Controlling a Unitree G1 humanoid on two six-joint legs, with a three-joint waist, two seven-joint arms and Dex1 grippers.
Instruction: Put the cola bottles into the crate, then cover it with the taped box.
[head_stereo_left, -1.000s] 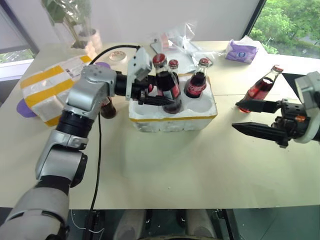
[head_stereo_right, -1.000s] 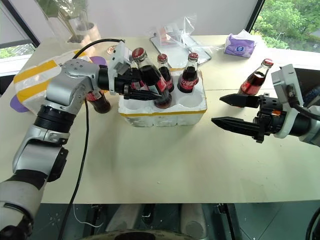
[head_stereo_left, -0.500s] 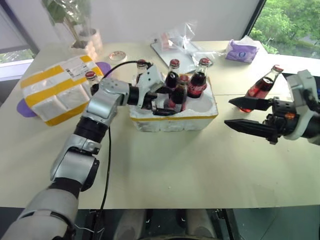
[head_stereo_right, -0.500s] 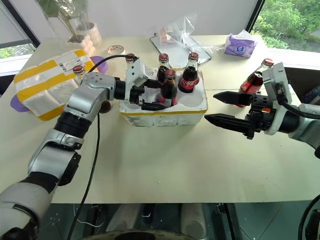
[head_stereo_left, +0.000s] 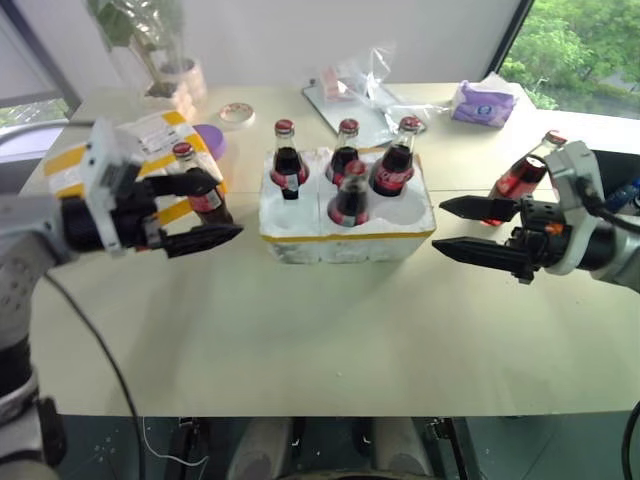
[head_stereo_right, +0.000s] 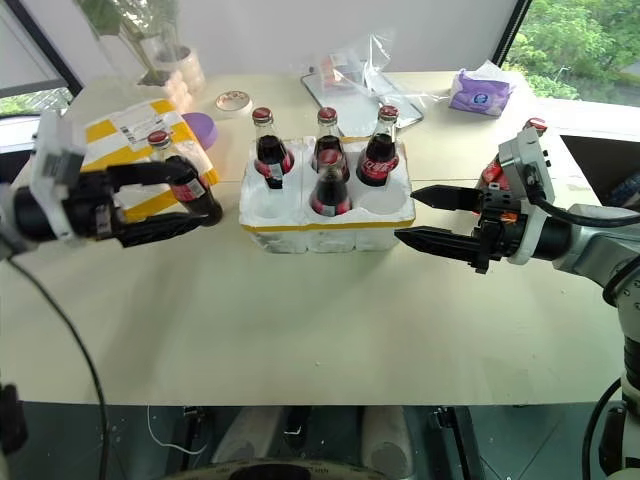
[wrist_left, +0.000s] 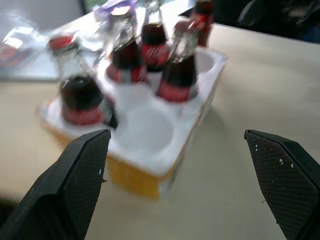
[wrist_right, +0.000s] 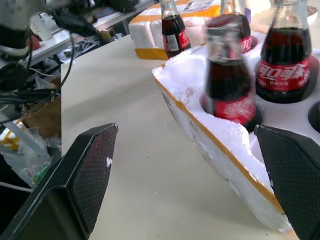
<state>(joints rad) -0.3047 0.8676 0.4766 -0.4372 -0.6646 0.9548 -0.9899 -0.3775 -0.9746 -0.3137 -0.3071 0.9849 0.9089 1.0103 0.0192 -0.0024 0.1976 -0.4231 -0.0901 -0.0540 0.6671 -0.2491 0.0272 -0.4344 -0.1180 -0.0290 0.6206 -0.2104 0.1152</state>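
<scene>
Smooth beige table (head_stereo_left: 330, 330), blocky white foam crate (head_stereo_left: 345, 238), glossy glass cola bottles (head_stereo_left: 349, 195); both jaws apart, empty.

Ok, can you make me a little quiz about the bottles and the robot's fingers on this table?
1. How many small glass cola bottles with red caps stand in the low white foam crate with round wells?
2. True or false: the bulky white foam box with wide yellow tape bands already covers the crate.
3. The robot's black left fingers are: A) open and holding nothing, B) shut on a bottle, C) shut on the taped box.

Key: 1) four, three in the far row and one in the middle of the near row. 2) False, it lies on the table to the left of the crate. 3) A.
</scene>
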